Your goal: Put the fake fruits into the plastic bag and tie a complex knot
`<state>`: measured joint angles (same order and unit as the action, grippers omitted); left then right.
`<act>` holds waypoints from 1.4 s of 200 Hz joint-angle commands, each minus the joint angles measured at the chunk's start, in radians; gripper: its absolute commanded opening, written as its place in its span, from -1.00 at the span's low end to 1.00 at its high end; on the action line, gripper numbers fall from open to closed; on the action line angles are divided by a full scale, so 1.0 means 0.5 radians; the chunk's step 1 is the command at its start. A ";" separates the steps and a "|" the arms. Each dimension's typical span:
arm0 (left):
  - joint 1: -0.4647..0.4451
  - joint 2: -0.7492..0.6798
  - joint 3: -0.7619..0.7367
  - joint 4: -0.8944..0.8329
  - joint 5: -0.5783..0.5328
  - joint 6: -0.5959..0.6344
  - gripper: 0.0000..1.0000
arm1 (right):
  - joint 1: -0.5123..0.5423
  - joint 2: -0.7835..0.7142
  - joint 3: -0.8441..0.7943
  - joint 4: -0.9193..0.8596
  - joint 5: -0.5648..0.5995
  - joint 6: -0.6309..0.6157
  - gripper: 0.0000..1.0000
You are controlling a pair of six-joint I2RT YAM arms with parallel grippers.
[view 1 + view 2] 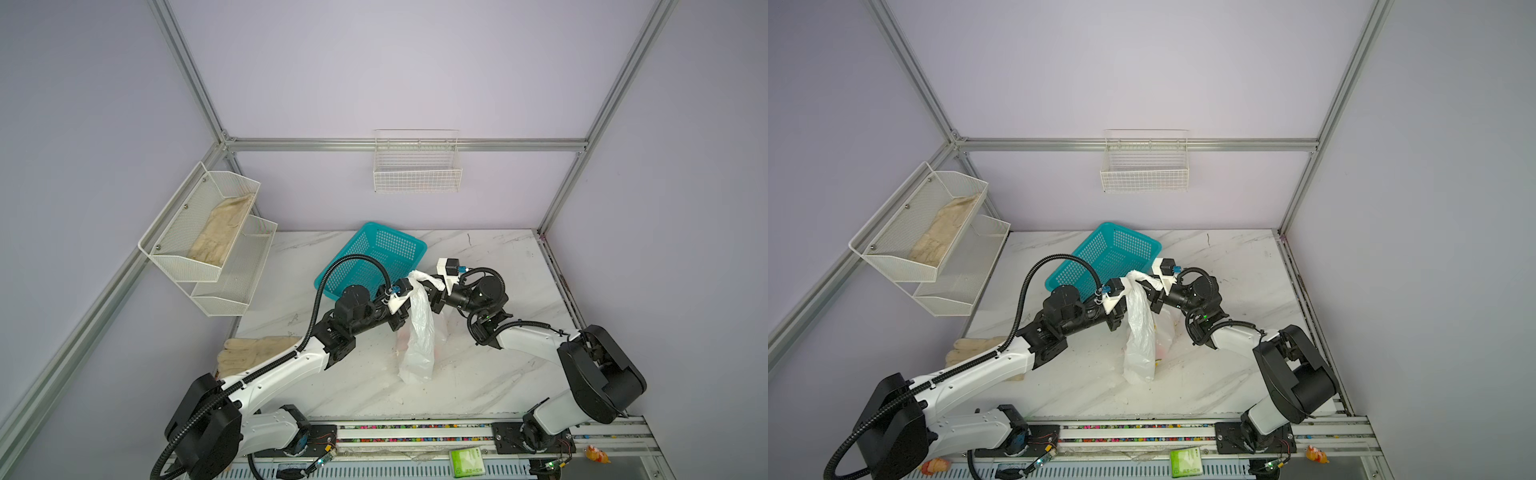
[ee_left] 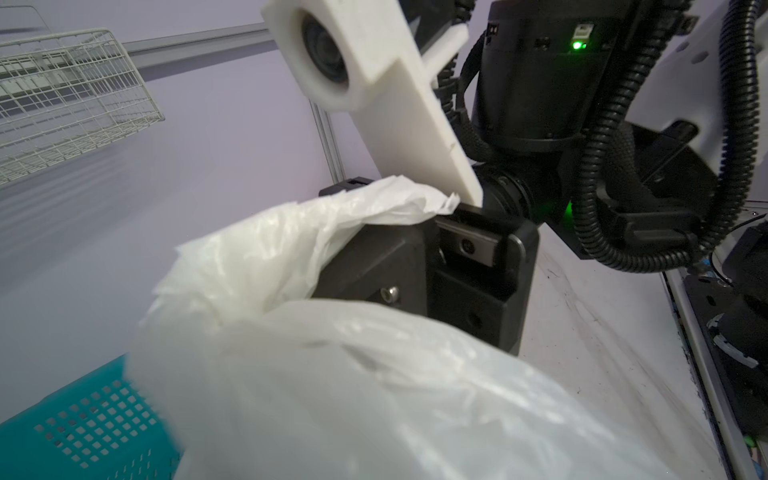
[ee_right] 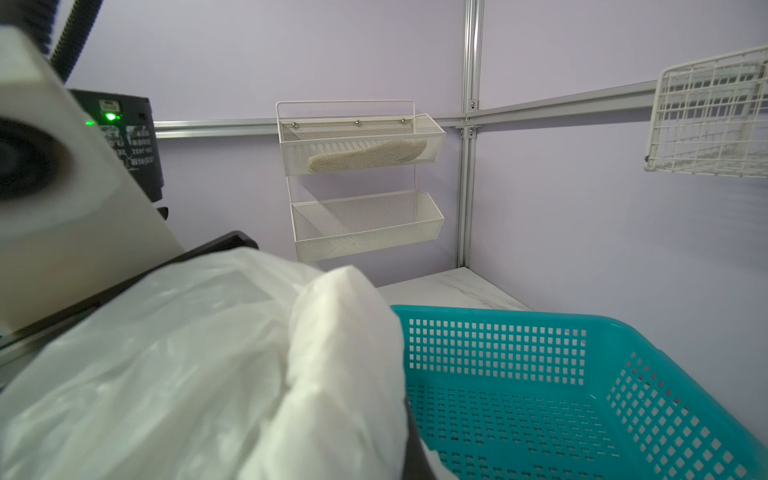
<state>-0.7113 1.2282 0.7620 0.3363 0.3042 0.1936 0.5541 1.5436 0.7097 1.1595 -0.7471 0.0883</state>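
Note:
The plastic bag hangs crinkled and white above the marble table, its lower end resting on the tabletop. Its gathered top is pinched between both grippers, which meet in front of the teal basket. My left gripper comes from the left and is shut on the bag's top. My right gripper comes from the right and is shut on it too. Bag film covers the fingers of both in the wrist views. Faint pink of the fake fruits shows through the bag; single fruits cannot be made out.
A teal perforated basket lies tilted just behind the grippers. Beige gloves lie at the table's left edge under the left arm. A mesh shelf hangs on the left wall and a wire basket on the back wall.

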 commanded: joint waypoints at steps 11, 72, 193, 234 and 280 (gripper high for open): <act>-0.027 0.049 0.109 0.159 -0.061 -0.018 -0.74 | 0.016 0.058 0.041 0.398 0.031 0.271 -1.00; -0.026 0.086 0.013 0.272 -0.167 -0.023 -0.42 | 0.018 0.169 -0.031 0.752 -0.003 0.515 -1.00; -0.020 -0.306 -0.059 -0.288 -0.383 0.030 0.01 | -0.021 0.187 -0.039 0.666 -0.172 0.337 -1.00; -0.007 -0.453 0.055 -0.615 -0.456 0.098 0.12 | -0.057 0.148 0.007 0.456 -0.287 0.216 -1.00; 0.048 -0.601 0.259 -1.113 -0.479 0.298 0.28 | -0.089 0.119 0.031 0.371 -0.371 0.149 -1.00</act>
<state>-0.7055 0.9676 0.7643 -0.0631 0.0891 0.2607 0.5167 1.6325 0.6937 1.3472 -0.8833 0.1963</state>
